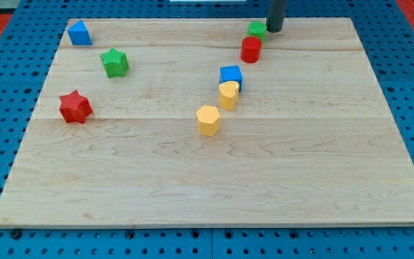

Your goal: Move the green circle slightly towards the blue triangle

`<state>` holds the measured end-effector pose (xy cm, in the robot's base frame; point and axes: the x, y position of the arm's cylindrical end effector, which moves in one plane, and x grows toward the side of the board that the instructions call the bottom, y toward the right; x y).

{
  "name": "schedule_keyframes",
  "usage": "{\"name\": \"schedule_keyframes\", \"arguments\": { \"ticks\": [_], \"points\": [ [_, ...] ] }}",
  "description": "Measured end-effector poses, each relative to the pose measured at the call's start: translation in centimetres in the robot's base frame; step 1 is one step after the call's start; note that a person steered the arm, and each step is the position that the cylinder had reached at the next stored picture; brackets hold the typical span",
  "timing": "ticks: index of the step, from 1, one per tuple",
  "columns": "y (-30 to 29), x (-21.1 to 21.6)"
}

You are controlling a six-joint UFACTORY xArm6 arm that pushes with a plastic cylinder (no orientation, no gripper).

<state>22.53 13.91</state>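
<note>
No pincer here, so no released or clenched state to report: only a dark rod, with my tip (274, 30) down at the counter's (192, 187) top edge, touching or nearly touching the right side of the green circle (256, 29). Well placed for a push toward the view's left. Just below the green circle, touching or close to it, a red cylinder (251, 50); further down, a blue cube (231, 75), a yellow heart-like block (228, 94) and a yellow hexagon (208, 119) in a loose diagonal. Far off at the top left corner, the blue triangle (80, 33); below it a green star (113, 62) and a red star (75, 107).

Best done as a short, level nudge leftward along the top edge, contact kept on the circle's right face. Probably wise to avoid any downward slant, lest the red cylinder get dragged along. Little margin above: top edge very near. Open wood all along the path to the left.
</note>
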Motion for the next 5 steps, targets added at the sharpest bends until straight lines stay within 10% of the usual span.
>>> {"name": "schedule_keyframes", "arguments": {
  "ticks": [5],
  "points": [
    [-10.1,1.5]
  ]
}}
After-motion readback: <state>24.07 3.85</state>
